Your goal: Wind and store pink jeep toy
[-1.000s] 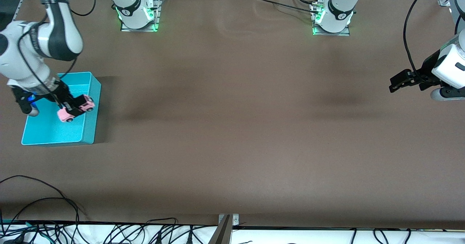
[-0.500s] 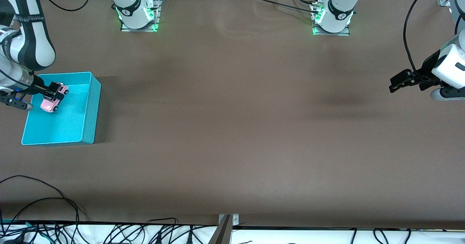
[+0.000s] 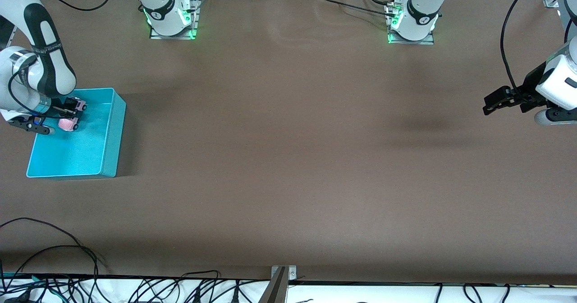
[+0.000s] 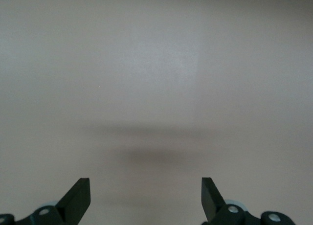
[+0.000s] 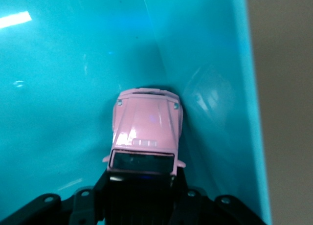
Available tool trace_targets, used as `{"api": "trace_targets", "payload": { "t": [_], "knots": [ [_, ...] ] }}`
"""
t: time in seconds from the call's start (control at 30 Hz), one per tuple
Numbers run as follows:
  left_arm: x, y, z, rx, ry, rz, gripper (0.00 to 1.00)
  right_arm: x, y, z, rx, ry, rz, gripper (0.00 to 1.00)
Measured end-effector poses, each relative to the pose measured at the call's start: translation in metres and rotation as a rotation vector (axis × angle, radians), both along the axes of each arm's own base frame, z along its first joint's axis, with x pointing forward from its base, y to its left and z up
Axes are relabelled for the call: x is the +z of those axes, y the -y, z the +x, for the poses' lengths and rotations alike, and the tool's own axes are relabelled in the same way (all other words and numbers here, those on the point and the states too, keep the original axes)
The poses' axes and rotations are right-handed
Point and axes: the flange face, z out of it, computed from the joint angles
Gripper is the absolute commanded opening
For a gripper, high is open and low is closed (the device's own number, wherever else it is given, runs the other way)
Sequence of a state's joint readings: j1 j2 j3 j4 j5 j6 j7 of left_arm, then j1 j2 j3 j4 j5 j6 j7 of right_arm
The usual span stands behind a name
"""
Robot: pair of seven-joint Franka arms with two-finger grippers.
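Observation:
The pink jeep toy [image 3: 71, 114] [image 5: 146, 129] is a tiny boxy car with a pink roof. My right gripper [image 3: 67, 111] [image 5: 141, 186] is shut on its roof section. It holds the toy low inside the turquoise bin [image 3: 113, 136] [image 5: 215, 88], at the bin's end farther from the front camera, with the toy's nose close to a bin wall. Whether the wheels touch the bin floor I cannot tell. My left gripper [image 3: 495, 102] [image 4: 145, 191] waits open over bare table at the left arm's end, with nothing between its fingers.
The bin stands at the right arm's end of the brown table [image 3: 288, 158]. The two arm bases [image 3: 170, 14] [image 3: 414, 20] stand along the edge farthest from the front camera. Loose black cables [image 3: 54, 249] lie at the nearest edge.
My right gripper has carried the jeep across the bin toward the right arm's end and away from the front camera, and lowered it. The left arm has not moved.

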State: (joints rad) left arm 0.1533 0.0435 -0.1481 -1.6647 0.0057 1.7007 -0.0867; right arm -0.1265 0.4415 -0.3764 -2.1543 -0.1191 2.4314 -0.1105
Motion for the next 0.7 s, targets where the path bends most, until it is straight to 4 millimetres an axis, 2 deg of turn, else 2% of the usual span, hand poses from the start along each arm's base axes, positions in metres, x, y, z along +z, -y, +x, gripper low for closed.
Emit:
{"api": "trace_targets", "payload": {
  "t": [0.03,0.07,0.1,0.13,0.17,0.23,0.37,0.4,0.47,0.7],
  "knots": [
    [0.000,0.000,0.000,0.000,0.000,0.000,1.00,-0.002,0.000,0.000,0.001,0.000,-0.001,0.13],
    [0.000,0.000,0.000,0.000,0.000,0.000,1.00,-0.003,-0.001,0.001,0.003,-0.001,-0.001,0.23],
    [0.000,0.000,0.000,0.000,0.000,0.000,1.00,-0.003,-0.001,0.001,0.004,-0.001,-0.001,0.40],
    [0.000,0.000,0.000,0.000,0.000,0.000,1.00,-0.003,-0.001,0.002,0.005,0.000,-0.001,0.51],
    [0.000,0.000,0.000,0.000,0.000,0.000,1.00,-0.002,-0.001,0.003,0.006,0.002,-0.002,0.56],
    [0.000,0.000,0.000,0.000,0.000,0.000,1.00,-0.001,-0.002,0.004,0.007,0.006,-0.003,0.72],
    [0.000,0.000,0.000,0.000,0.000,0.000,1.00,0.008,-0.006,0.012,0.014,0.024,-0.003,0.78],
    [0.000,0.000,0.000,0.000,0.000,0.000,1.00,0.012,-0.008,0.014,0.013,0.029,-0.003,0.83],
    [0.000,0.000,0.000,0.000,0.000,0.000,1.00,0.023,-0.013,0.019,0.007,0.039,0.000,1.00],
    [0.000,0.000,0.000,0.000,0.000,0.000,1.00,0.064,-0.031,0.031,0.016,0.075,0.017,1.00]
  ]
}}
